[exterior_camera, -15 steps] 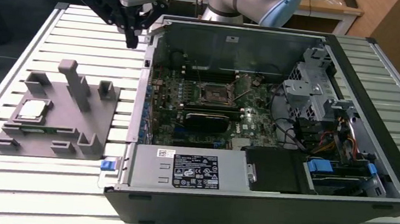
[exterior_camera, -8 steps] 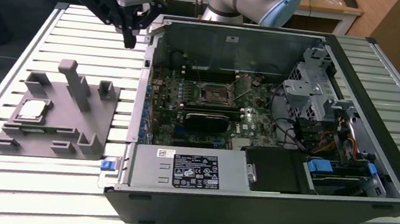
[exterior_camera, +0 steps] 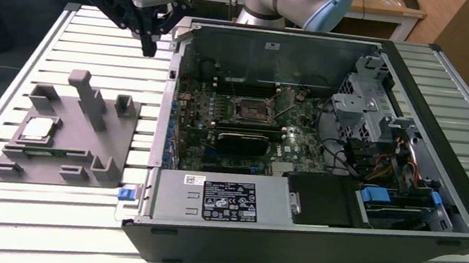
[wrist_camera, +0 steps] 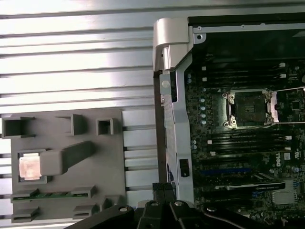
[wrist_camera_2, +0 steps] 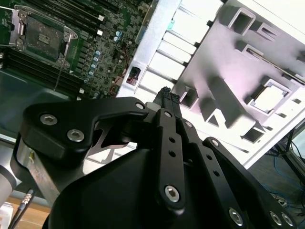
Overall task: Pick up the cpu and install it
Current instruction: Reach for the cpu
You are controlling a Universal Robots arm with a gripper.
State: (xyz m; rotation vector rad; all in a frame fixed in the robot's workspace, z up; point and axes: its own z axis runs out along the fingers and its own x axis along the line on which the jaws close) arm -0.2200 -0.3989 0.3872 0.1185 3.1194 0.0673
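The cpu (exterior_camera: 36,128) lies in its recess on the grey holder tray (exterior_camera: 85,156) on the bench (exterior_camera: 19,46). The gripper (exterior_camera: 149,48) hangs well apart from it, jaws closed on nothing. The motherboard socket (exterior_camera: 252,110) is empty, so you have both pick-up and installation outstanding.

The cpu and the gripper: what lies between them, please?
In the exterior view, a bare stretch of slatted table, then the upright posts of the grey holder where the cpu sits. The gripper hangs clear of the holder.
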